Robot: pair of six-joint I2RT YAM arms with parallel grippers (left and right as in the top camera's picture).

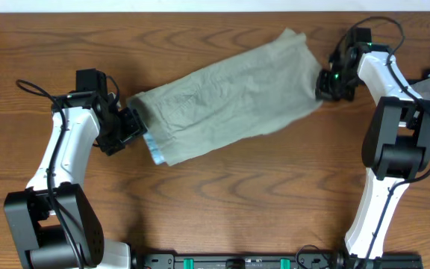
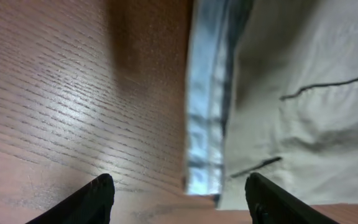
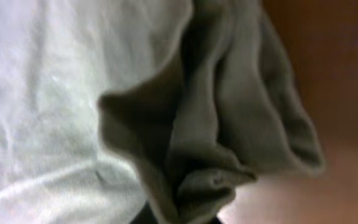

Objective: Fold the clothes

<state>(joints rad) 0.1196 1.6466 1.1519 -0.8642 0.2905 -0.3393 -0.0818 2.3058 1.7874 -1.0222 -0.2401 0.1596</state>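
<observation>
While the pale khaki-green cotton shorts (image 1: 230,93) lie flat and slantwise across the brown wooden table (image 1: 237,202), one arm sits at each end.

Right gripper (image 1: 325,84): jaws together, pinched on the bunched leg hem (image 3: 210,177) at the far right end.

Left gripper (image 1: 134,127): jaws apart, just beside the waistband (image 2: 204,112), whose pale blue-white lining shows. Nothing lies between the fingers.

Judgement: the step in hand looks like a straightening pull, hem drawn outward along the table.

To do it well:
- Keep the hem pinched while the right arm pulls.
- Keep the hem low over the table.
- Travel along the garment's long axis and lay the cloth straight.

Risk: a pinch that misses the lower layer would let it trail and skew the shorts.
</observation>
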